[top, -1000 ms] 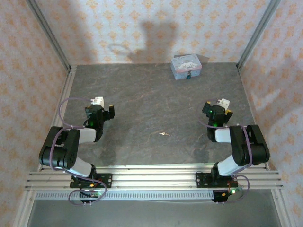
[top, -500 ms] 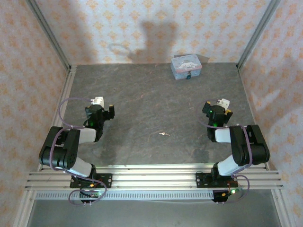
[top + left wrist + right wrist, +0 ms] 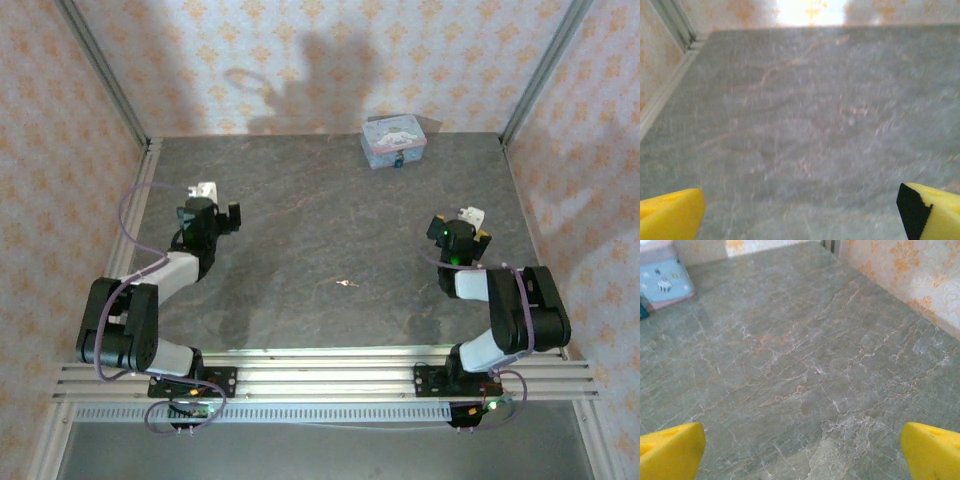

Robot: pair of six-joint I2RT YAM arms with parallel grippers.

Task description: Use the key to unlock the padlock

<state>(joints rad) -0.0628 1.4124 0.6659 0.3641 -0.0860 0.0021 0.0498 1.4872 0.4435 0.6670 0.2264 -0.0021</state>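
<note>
Your left arm (image 3: 150,285) has begun to stretch out since a second ago: the elbow is still folded near the base, but the claw has risen a little. That has carried the left claw (image 3: 208,208) a little farther up the table. Its jaws stand spread wide, as before. In the left wrist view the two yellow fingers (image 3: 670,215) sit at opposite bottom corners with bare stone between them, and the picture is blurred. The shadow (image 3: 330,70) on the back wall has also shifted and grown.

The key (image 3: 346,284) has not moved. It lies flat near the middle of the table, between your two arms and well apart from both claws. Its long axis runs nearly left to right in the overhead view. It is too small for you to tell which end is the bow and which the blade.

The tin (image 3: 393,140) stays at the far edge, right of centre. The padlock (image 3: 398,162) is the dark spot against its near side. In the right wrist view it shows as a dark sliver at the left edge, just below the tin. You cannot tell which way it faces.

Your right claw (image 3: 461,226) sits where it was, on the right side of the table and pointing away from the base. Its jaws are spread wide and hold nothing.
</note>
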